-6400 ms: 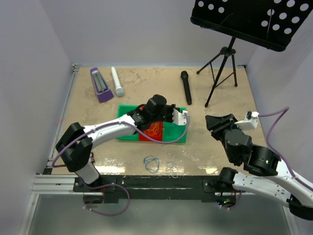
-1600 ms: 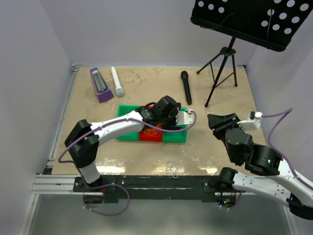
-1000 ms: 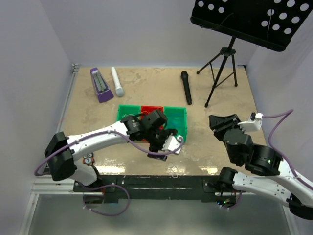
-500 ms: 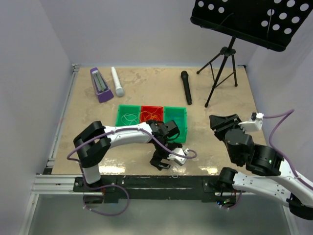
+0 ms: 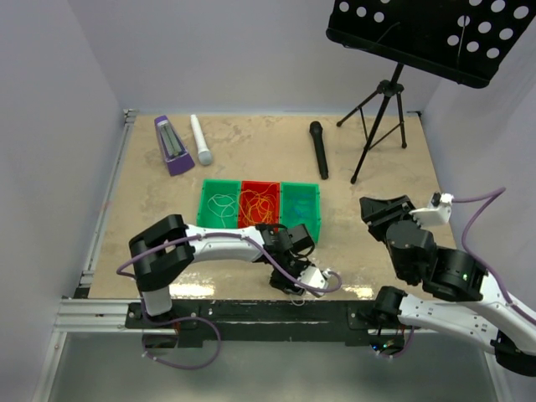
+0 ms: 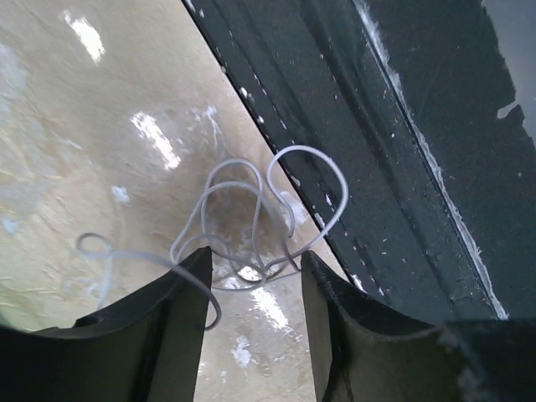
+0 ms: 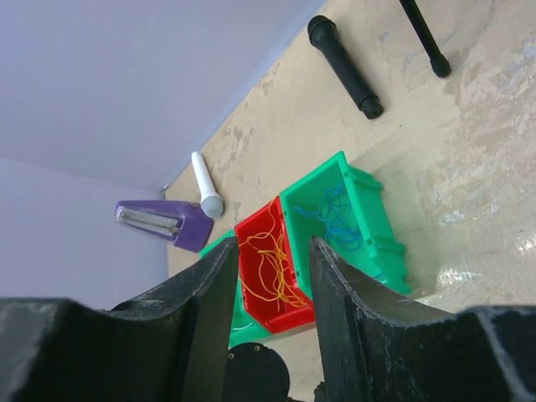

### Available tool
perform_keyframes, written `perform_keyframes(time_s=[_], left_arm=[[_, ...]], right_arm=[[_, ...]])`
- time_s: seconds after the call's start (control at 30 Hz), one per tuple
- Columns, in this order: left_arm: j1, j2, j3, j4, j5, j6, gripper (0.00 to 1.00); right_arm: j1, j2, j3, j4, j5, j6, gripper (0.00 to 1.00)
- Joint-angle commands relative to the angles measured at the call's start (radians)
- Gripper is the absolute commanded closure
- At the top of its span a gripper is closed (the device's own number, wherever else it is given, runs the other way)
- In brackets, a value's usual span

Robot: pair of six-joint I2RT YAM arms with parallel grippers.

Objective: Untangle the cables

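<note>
At 6 o'clock on the table [image 5: 159, 193], hard against the near edge: left gripper [image 6: 251, 266], tipped down over a white cable [image 6: 306, 150]. Stands roughly half open, fingers [image 6: 180, 318] well apart, the cable's lower coils lying on the tabletop between the tips and one strand crossing in front of a finger. Pinches nothing. Beyond the tips, more loose loops of the same cable, reaching the black edge strip [image 6: 402, 167]; cannot tell whether touching it or only overlapping it in view. At the table's centre, a row of three bins: red bin [image 5: 260, 219] in the middle with orange cables [image 5: 260, 201] inside, green bin [image 5: 204, 194] at its 9 o'clock with pale loops [image 5: 221, 203] inside, second green bin [image 5: 316, 201] at its 3 o'clock with blue cables [image 7: 335, 213] inside. At 4 o'clock, raised above the table: right gripper [image 7: 270, 247]. Stands partly open too, grips nothing, and frames the red bin in its gap. At 1 o'clock, black mic [image 5: 317, 149] lying flat. At 11 o'clock, white mic [image 5: 201, 140] just beside a purple metronome [image 5: 172, 144]. At 2 o'clock, tripod stand [image 5: 381, 117] with a perforated black desk.
</note>
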Motion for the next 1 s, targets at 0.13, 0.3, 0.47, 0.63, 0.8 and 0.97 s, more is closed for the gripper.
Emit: perform_keyframes(time_s=[0.13,0.3,0.47,0.63,0.8,0.97], left_arm=[[-0.026,-0.056,-0.051,0.090,-0.081,-0.059,0.77],[-0.017,-0.122,0.024,-0.001,-0.131,-0.038,1.00],[0.065,-0.250,0.219,-0.227,-0.173,0.016,1.00],[0.246,-0.421,0.245,-0.340,-0.268,0.105,1.00],[0.493,-0.573,0.144,-0.321,-0.265,0.126,1.00],[0.653,-0.639,0.060,-0.226,-0.263,0.114,1.00]], right_arm=[[0.002,-0.035,0.018,-0.025,0.050,0.038,0.56],[0.002,-0.026,0.027,-0.037,0.053,0.037,0.56],[0.002,-0.024,0.047,-0.052,0.062,0.030,0.56],[0.002,-0.020,0.060,-0.063,0.078,0.027,0.56],[0.002,-0.001,0.063,-0.043,0.078,0.014,0.56],[0.000,0.017,0.063,-0.018,0.064,0.001,0.56]])
